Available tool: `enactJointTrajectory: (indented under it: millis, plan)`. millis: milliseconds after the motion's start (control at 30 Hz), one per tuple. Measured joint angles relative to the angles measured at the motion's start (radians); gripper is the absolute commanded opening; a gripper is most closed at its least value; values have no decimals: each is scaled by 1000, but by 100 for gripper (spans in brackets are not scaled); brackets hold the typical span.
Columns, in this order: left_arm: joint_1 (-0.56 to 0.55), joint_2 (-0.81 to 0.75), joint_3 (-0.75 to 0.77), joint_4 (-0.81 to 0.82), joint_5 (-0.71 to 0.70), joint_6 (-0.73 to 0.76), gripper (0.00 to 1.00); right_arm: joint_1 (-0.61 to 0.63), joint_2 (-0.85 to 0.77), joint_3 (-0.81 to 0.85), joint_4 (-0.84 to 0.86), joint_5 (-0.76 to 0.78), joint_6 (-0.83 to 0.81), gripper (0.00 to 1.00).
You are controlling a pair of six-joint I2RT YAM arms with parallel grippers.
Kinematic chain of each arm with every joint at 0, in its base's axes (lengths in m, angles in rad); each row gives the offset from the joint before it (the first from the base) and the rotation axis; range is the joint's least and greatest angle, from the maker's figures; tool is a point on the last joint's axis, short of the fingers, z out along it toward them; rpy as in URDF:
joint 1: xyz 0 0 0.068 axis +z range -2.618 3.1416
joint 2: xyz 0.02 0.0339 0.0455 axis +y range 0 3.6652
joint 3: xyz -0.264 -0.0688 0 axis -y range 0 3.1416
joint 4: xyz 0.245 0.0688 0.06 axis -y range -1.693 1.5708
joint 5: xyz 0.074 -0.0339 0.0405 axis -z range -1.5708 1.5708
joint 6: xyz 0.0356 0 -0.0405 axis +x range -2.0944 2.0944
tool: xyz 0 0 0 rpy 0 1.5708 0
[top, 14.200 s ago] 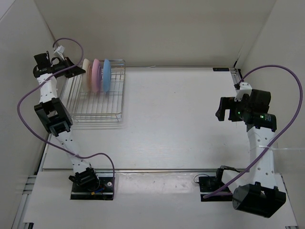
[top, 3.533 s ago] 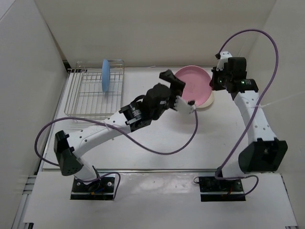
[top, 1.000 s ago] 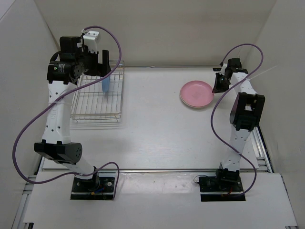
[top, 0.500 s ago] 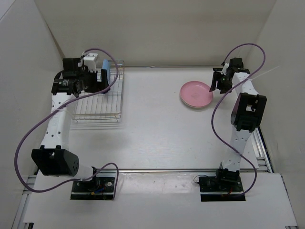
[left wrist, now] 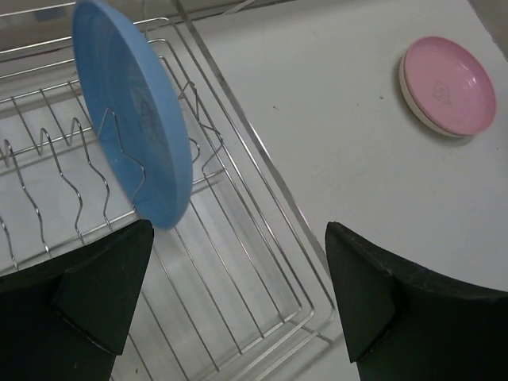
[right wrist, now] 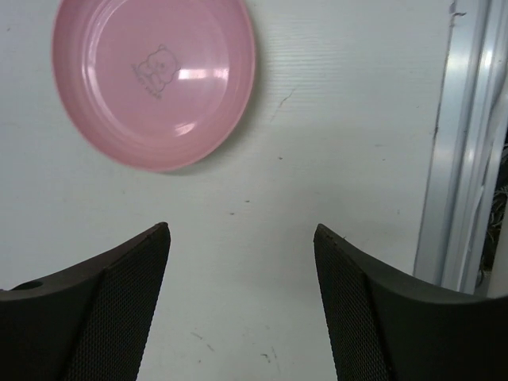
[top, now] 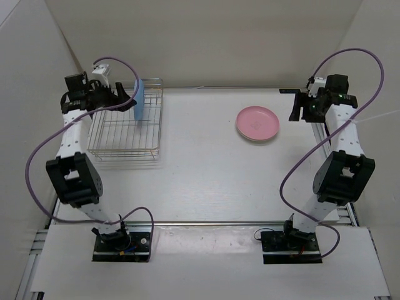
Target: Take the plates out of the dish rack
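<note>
My left end effector (left wrist: 238, 238) hangs empty with its fingers wide apart, just beside the blue plate (left wrist: 131, 111), which stands on edge in the dish rack (top: 125, 150). If I close off-centre on that glossy rim, I judge it could slip, tip against the wires, or drag the rack along. My right end effector (right wrist: 242, 230) is spread too, holding nothing, above the table (top: 206, 162) near the pink plate (right wrist: 155, 79), which lies on a cream plate (left wrist: 406, 95). That makes three plates and one rack.

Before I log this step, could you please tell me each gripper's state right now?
Left gripper: open, holding nothing.
Right gripper: open, holding nothing.
</note>
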Motion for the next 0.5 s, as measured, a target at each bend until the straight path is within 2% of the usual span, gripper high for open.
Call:
enactJointTrajectory:
  millis: [233,367,500]
  plan:
    - [-4,343,183,51,26,-3,99,12,-18,-14,-78,-98,-3,78]
    - [-3,456,288,58,26,-19,96,35,-35,-28,-105,-125,-1,78]
    - [-4,485,309,62,42,-32,93,66,-53,-35,-120,-134,0,78]
